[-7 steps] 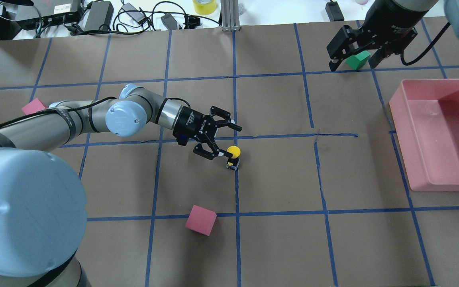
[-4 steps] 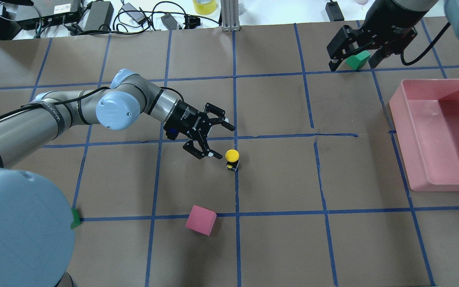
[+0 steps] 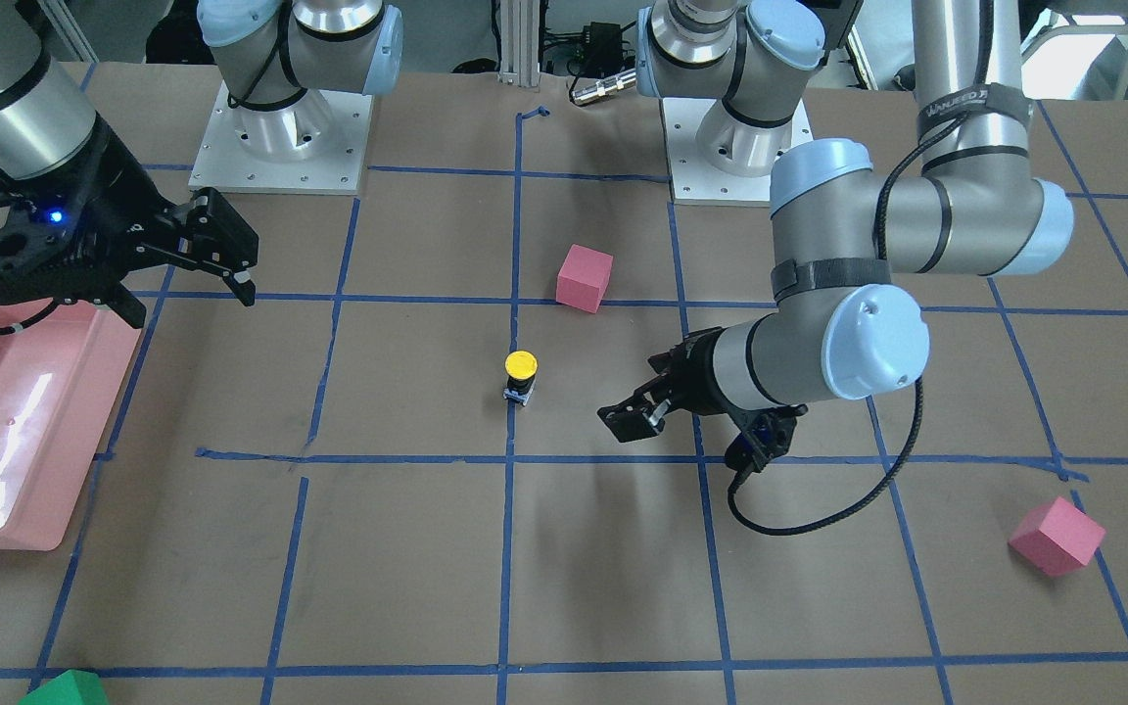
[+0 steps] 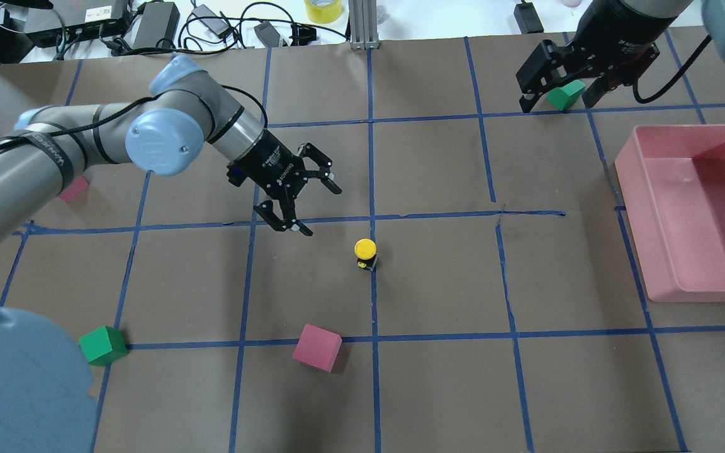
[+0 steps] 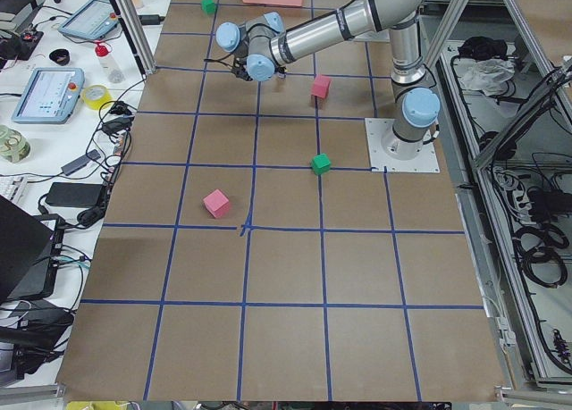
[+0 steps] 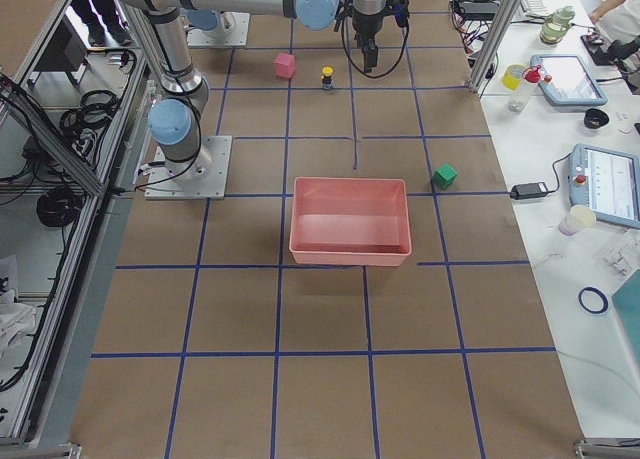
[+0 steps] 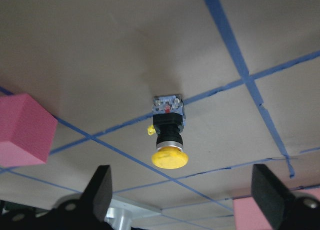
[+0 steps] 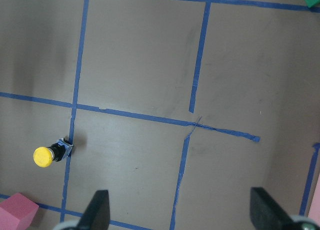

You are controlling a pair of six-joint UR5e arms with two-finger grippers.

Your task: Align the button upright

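The button (image 4: 365, 251) stands upright on a blue tape line near the table's middle, with its yellow cap on top and its blocky base on the paper. It also shows in the front view (image 3: 521, 375), the left wrist view (image 7: 169, 135) and the right wrist view (image 8: 50, 154). My left gripper (image 4: 320, 211) is open and empty, to the left of the button and apart from it. My right gripper (image 4: 557, 100) is open and empty, held high at the far right.
A pink bin (image 4: 627, 170) sits at the right edge. A pink cube (image 4: 317, 347) lies near of the button, another (image 4: 73, 189) lies under my left arm. One green cube (image 4: 103, 345) lies at the near left, another (image 4: 564, 94) below my right gripper. Cables lie beyond the far edge.
My left gripper has drawn back to the left and farther from the button, still open. The button has stayed upright in place. The right arm has not moved.
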